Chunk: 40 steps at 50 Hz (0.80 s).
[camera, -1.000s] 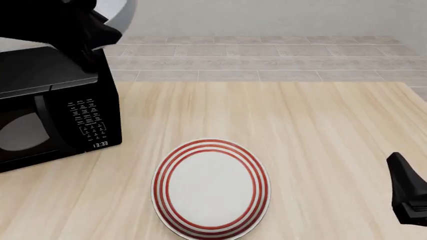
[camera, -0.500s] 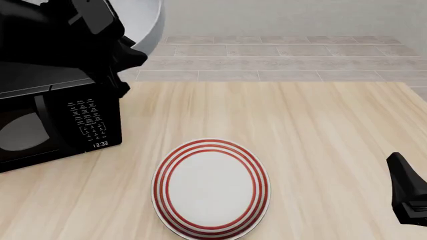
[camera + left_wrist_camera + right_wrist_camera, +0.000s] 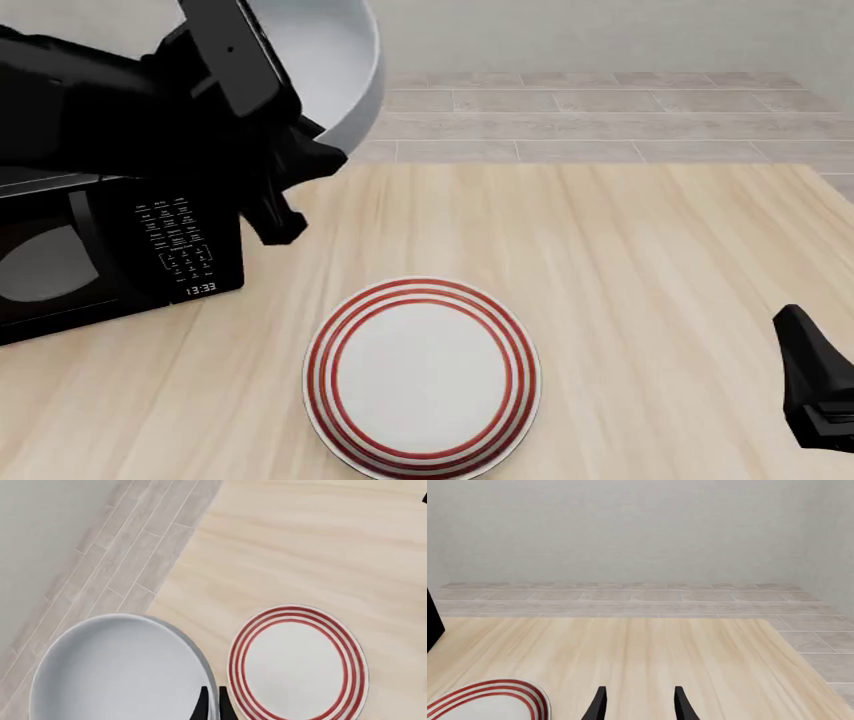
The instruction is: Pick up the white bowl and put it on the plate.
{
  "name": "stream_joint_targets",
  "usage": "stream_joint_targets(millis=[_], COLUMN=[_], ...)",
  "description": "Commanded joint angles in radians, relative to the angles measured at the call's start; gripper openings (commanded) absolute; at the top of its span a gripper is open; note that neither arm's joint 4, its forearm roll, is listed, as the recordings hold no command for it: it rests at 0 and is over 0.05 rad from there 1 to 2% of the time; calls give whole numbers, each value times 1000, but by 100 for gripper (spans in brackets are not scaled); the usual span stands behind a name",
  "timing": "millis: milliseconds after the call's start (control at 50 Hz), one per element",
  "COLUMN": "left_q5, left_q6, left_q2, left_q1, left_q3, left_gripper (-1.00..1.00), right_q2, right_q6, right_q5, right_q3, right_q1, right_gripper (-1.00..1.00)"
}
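The white bowl [image 3: 336, 62] hangs tilted in the air above the table's back left, beside the microwave's top corner. My left gripper [image 3: 213, 707] is shut on the bowl's rim; the bowl [image 3: 120, 672] fills the near part of the left wrist view. The plate [image 3: 422, 375], flat with red rings, lies on the table near the front centre, below and to the right of the bowl; it also shows as the plate [image 3: 297, 662] and the plate [image 3: 490, 700]. My right gripper [image 3: 640, 706] is open with nothing between its fingers, low at the front right [image 3: 814, 395].
A black microwave [image 3: 107, 250] stands at the left of the wooden table [image 3: 641, 260], close to the left arm. A tiled floor strip and a pale wall lie beyond the table's far edge.
The left arm has carried the bowl to the right, from over the microwave out past its corner toward the table's middle. The right arm and the plate have not moved.
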Motion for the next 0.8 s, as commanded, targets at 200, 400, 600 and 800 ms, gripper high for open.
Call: stream_joint_targets(millis=[200, 400, 600, 800], left_q5=[-37, -65, -69, -66], left_q6=[-71, -118, -152, -191], left_q2=[2, 2, -16, -40], left_q1=[-123, -182, -229, -272], left_q3=[54, 85, 120, 143], left_gripper=[-100, -100, -100, -100], right_q2=[0, 0, 0, 0], right_q6=[0, 0, 0, 0], right_q5=[0, 0, 0, 0], right_q3=[0, 0, 0, 0], right_q1=[0, 0, 0, 0], right_gripper=[100, 100, 100, 100])
